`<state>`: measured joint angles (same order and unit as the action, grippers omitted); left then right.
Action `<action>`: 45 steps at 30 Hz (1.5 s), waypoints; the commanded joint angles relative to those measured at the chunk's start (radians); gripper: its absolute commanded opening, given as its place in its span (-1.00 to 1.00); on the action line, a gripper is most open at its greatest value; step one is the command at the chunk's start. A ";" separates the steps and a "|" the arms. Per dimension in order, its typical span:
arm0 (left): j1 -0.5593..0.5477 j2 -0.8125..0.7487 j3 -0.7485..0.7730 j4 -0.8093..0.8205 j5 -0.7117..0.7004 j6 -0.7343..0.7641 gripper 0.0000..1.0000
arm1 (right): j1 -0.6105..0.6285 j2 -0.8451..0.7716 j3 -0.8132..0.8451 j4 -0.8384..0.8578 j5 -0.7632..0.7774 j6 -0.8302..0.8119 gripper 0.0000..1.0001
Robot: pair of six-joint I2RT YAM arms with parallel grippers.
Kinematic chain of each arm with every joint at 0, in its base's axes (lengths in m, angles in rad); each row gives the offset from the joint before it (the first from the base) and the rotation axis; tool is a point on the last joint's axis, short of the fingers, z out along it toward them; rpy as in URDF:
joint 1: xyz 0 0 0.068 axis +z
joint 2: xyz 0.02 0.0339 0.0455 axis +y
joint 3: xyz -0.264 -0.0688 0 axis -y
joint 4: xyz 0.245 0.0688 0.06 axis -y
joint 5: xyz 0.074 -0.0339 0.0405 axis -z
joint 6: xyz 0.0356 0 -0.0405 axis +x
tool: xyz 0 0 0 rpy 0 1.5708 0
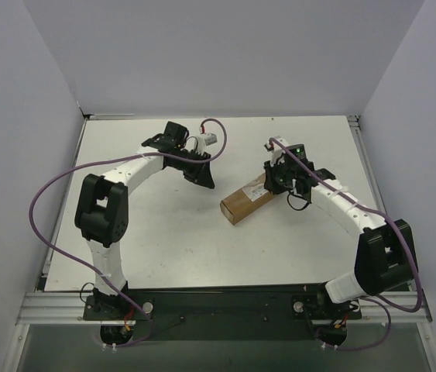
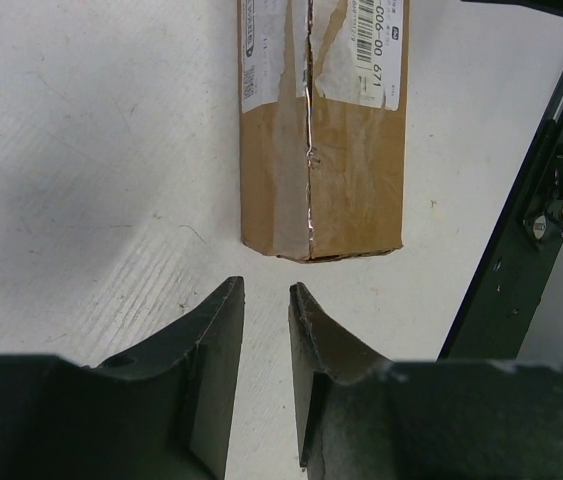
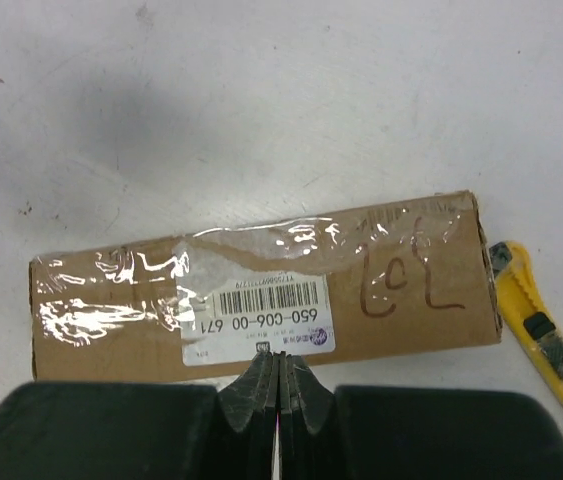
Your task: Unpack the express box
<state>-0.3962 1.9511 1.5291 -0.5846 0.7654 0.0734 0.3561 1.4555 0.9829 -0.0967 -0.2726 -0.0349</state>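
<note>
The express box [image 1: 247, 201] lies flat mid-table, an oblong brown carton with a white barcode label and glossy tape. In the left wrist view its near end [image 2: 323, 150] shows a ragged slit running along the taped top seam. My left gripper [image 2: 266, 290] hovers just short of that end, jaws a small gap apart with only bare table between them; from above it [image 1: 204, 180] sits left of the box. My right gripper [image 3: 278, 358] is shut on nothing, its tips over the box's long edge [image 3: 261, 290] by the label. From above, the right gripper [image 1: 279, 182] is at the box's right end.
A yellow-and-black utility knife [image 3: 546, 340] lies on the table just off the box's end, in the right wrist view. A black rail [image 2: 516, 270] crosses the right side of the left wrist view. White walls enclose the table [image 1: 163, 248] on three sides.
</note>
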 commanded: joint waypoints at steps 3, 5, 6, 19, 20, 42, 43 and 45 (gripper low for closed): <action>-0.015 -0.018 0.034 -0.006 0.012 0.019 -0.29 | 0.015 0.074 0.045 0.058 -0.010 0.024 -0.96; -0.015 -0.023 0.029 -0.014 0.009 0.023 -0.29 | 0.020 0.097 0.046 0.060 -0.004 0.012 -0.96; -0.015 -0.026 0.023 -0.014 0.008 0.025 -0.29 | 0.023 0.100 0.045 0.058 0.004 0.007 -0.96; -0.016 -0.001 0.032 -0.011 0.009 0.025 -0.29 | 0.017 0.002 -0.177 -0.034 0.061 -0.025 -0.99; -0.016 0.002 0.039 -0.012 0.009 0.026 -0.29 | 0.011 -0.016 -0.208 -0.038 0.064 -0.026 -1.00; -0.020 -0.007 0.022 -0.078 0.006 0.078 -0.28 | -0.109 0.074 -0.109 0.026 0.056 -0.062 -0.51; -0.015 -0.015 0.003 -0.077 0.005 0.081 -0.28 | -0.094 0.115 -0.089 0.034 0.050 -0.074 -0.49; 0.002 -0.046 -0.017 -0.078 0.002 0.091 -0.28 | -0.033 0.182 -0.009 0.025 0.026 -0.152 -0.44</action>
<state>-0.4236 1.9907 1.5352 -0.6334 0.7628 0.1200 0.2386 1.5429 0.8478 -0.1181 -0.1829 -0.0769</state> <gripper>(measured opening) 0.360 0.258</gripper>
